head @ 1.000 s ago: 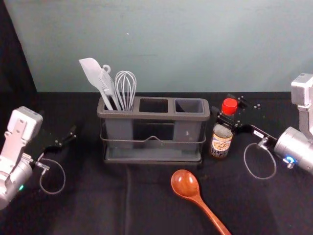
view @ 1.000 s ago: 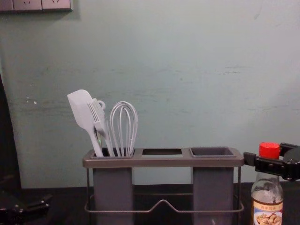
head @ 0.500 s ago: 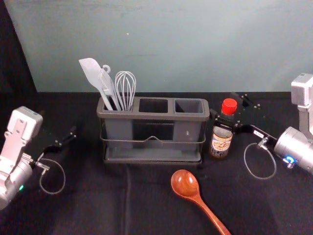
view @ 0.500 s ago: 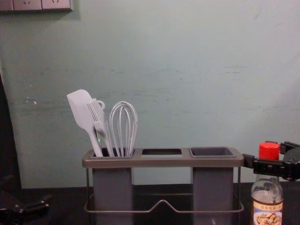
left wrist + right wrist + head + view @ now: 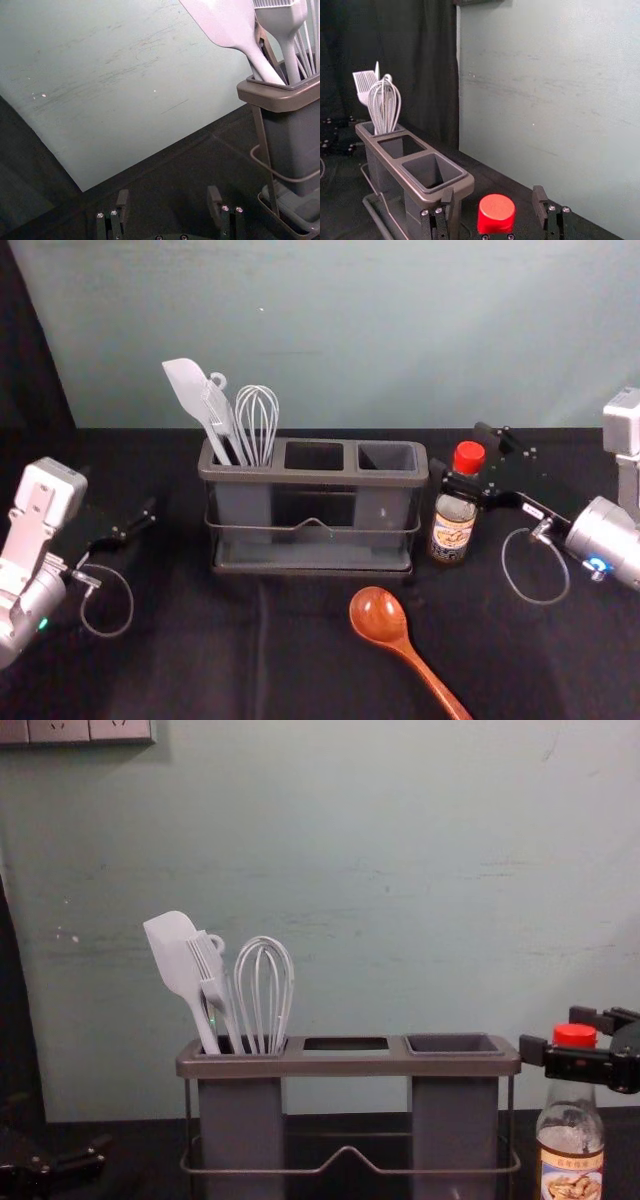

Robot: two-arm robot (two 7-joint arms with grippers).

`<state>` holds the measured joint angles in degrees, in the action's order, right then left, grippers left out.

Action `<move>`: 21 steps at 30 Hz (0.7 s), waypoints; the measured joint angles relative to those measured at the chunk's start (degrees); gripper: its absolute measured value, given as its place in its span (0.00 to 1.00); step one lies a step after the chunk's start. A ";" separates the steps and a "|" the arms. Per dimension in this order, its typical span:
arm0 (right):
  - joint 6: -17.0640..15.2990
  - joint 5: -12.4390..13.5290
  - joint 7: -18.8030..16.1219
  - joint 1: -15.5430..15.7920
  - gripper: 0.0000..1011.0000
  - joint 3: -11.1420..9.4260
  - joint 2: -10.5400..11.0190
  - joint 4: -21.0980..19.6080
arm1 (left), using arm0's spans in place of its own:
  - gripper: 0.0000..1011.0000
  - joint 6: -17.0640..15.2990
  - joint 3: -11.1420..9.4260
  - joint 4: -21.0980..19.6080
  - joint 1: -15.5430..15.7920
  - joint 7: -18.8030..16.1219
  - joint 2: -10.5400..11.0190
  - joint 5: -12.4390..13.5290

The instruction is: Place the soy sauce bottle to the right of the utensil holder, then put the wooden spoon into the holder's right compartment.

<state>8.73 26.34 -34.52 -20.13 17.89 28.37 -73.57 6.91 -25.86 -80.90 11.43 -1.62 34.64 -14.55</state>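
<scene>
Head view, centre: one utensil holder [image 5: 314, 477], the landmark for all entries. Item, soy sauce bottle [image 5: 453, 530], red-capped: upright just beside the holder's right end, label facing the near side, which agrees with the place the task asks for. Item, right hand [image 5: 493, 194]: right of the holder, at the height of its rim, fingers wide on either side of the bottle's top with a gap about the red cap [image 5: 496, 214]; nothing is gripped. Such a spread probably serves to leave the bottle standing untipped; the finger between cap and holder has little room, so a sideways withdrawal could nudge either. Item, left hand [image 5: 168, 196]: idle, left of the holder, fingers wide, holding nothing. Item, wooden spoon [image 5: 380, 616]: flat on the desk [image 5: 180, 660] in front of the holder, bowl towards it, handle running off nearer and rightward, a lie that likely suits the right arm. Item, right compartment [image 5: 387, 457]: at the holder's bottle end, vacant for the spoon. Item, spatula [image 5: 188, 387], brush [image 5: 208, 965] and whisk [image 5: 257, 420]: stowed upright in the holder's left compartment. Judged next: draw the right hand clear, then fetch the spoon.
</scene>
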 joint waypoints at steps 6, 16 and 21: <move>0.43 0.19 0.18 0.98 0.99 -0.69 0.65 -2.02 | 1.00 0.00 0.00 0.00 0.00 0.00 0.00 0.00; 1.53 0.23 1.29 3.15 0.99 -2.51 1.97 -6.24 | 1.00 0.00 0.00 0.00 0.00 0.00 0.00 0.00; 2.00 0.60 1.52 4.32 0.99 -3.59 2.54 -8.24 | 1.00 0.00 0.00 0.00 0.01 0.00 0.00 0.00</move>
<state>10.73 26.94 -33.00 -15.80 14.30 30.91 -81.81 6.91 -25.86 -80.90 11.44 -1.62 34.65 -14.55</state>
